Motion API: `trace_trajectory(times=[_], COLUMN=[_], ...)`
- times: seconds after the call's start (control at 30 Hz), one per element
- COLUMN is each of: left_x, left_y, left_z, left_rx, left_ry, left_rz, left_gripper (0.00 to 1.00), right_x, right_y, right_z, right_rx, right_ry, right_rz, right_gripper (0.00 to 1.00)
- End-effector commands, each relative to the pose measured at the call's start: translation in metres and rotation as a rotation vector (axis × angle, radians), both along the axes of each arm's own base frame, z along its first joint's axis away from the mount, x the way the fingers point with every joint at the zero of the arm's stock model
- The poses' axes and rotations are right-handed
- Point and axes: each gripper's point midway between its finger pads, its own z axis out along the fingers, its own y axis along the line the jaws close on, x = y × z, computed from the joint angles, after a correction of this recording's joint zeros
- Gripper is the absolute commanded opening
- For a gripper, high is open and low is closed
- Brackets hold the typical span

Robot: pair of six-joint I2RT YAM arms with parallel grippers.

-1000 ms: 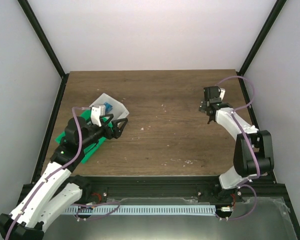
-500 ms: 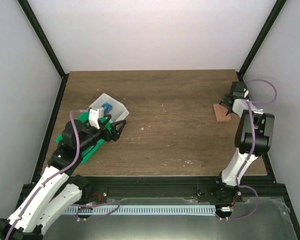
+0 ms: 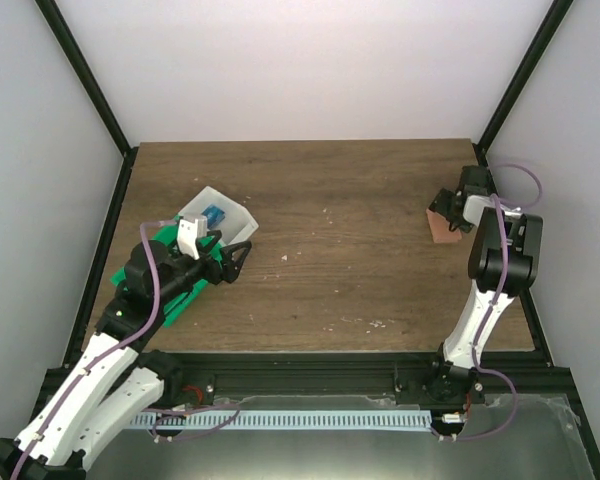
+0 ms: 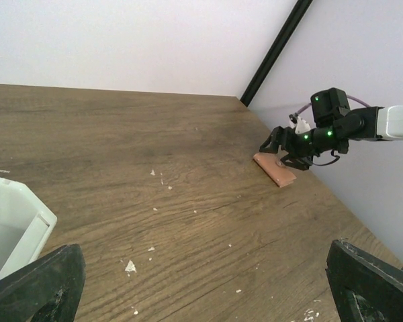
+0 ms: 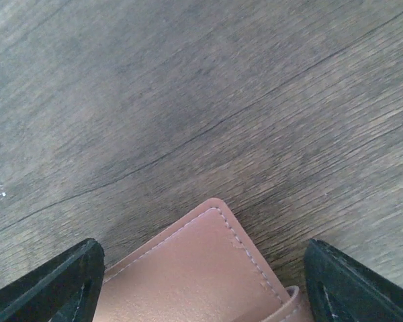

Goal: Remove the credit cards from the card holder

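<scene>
The right gripper (image 4: 285,149), fingers spread, straddles a corner of the card holder (image 5: 188,272) — closing there may skid the flat holder away; the left gripper (image 4: 201,288), spread wide, sits well apart from it.

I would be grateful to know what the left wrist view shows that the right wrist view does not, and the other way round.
Only the left wrist view shows the right hand from outside, open and poised low over the card holder, plus a corner of the white tray and the back wall. Only the right wrist view shows the holder's stitched, rounded corner up close, lying between that hand's spread fingertips. Both share the salmon card holder lying flat on the wooden table.
</scene>
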Motion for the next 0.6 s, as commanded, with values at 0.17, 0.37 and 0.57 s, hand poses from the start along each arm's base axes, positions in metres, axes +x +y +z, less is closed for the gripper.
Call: trace_trajectory(times=[0.17, 0.37, 0.57], left_x=[-0.001, -0.002, -0.001], left_y=[0.002, 0.003, 0.003], left_z=[-0.002, -0.002, -0.003], left_rx=[0.012, 0.011, 0.014], left_ry=[-0.010, -0.015, -0.012], left_rz=[0.007, 0.009, 0.012], left_gripper=[1.00, 1.00, 1.00], right_x=[0.003, -0.004, -0.024], right_y=[0.016, 0.047, 0.086], right_z=[-0.011, -0.018, -0.029], right_rx=[0.045, 0.031, 0.041], right_ry=[0.017, 0.063, 0.107], right_rz=[0.118, 0.176, 0.221], right_gripper=[0.74, 0.72, 0.72])
